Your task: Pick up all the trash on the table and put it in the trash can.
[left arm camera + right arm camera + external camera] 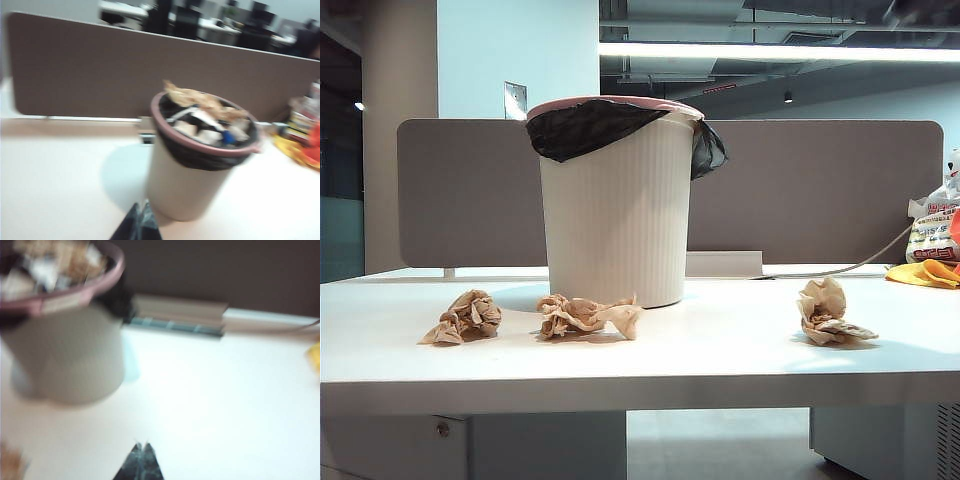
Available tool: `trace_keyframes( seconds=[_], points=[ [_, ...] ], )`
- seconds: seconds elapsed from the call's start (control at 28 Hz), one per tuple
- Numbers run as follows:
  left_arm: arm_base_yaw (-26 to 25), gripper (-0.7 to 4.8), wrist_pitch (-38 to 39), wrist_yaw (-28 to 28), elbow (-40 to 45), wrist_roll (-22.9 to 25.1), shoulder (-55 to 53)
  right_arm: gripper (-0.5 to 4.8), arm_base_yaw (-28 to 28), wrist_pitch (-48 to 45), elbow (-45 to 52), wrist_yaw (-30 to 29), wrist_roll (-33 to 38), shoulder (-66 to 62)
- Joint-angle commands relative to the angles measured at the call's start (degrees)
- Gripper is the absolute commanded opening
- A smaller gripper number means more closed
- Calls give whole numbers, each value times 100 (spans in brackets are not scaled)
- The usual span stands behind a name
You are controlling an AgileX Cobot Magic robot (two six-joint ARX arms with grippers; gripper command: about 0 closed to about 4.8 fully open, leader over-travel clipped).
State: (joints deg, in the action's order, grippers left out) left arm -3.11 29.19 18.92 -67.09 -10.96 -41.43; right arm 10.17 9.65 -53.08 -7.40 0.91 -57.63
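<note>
On the table [720, 350], three wads of crumpled brown paper lie in front of the trash can [615, 215]: left wad [465, 318] well to the left of the can, middle wad [585, 316] just at its base, right wad [827, 312] well apart on the right. None has gone in yet as judged from the exterior view; no arm shows there

Left wrist view: left gripper [141, 226] shows only as a dark pointed tip at the frame edge, hanging above the table just in front of the can, whose mouth is already heaped with paper scraps. Fingers look pressed together, but blur and cropping leave that uncertain; nothing between them

Right wrist view: right gripper [140, 463] also a dark tip, fingers closed together, empty, above bare table to the right of the can. A brown scrap sits at the frame corner; too blurred to say which wad

Step in hand, as judged: approach, before the first pick

Next move calls for: opening the fingers wide, each arm descending over its nearest wad, closing gently on the loose paper, then lifting clear of the pink rim. Risk: the can is nearly full, so paper may slide off
</note>
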Motion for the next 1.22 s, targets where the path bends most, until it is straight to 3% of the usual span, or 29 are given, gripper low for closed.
trace_keyframes(
  seconds=[0.04, 0.21, 0.29, 0.5, 0.61, 0.72, 1.22],
  points=[
    [682, -5, 208, -229, -328, 46, -334, -2, 138, 391, -26, -22, -138, -363],
    [1976, -6, 190, -1394, -433, 90, -638, 0, 227, 691, -26, 0, -136, -940],
    [2396, -5, 188, -1598, -428, 168, -772, 13, 227, 737, -26, 0, -136, -1128],
    [3449, -5, 192, -2044, -428, 369, -1416, 231, 240, 682, -26, -4, -136, -1727],
    [3801, -6, 195, -2096, -428, 372, -1779, 339, 264, 723, -26, -4, -136, -2033],
    [3969, -6, 205, -2188, -428, 391, -2107, 479, 267, 721, -26, -26, -136, -2302],
    [4002, -5, 396, -2002, -420, 522, -2787, 479, 275, 74, -28, -4, -157, -3541]
  ],
)
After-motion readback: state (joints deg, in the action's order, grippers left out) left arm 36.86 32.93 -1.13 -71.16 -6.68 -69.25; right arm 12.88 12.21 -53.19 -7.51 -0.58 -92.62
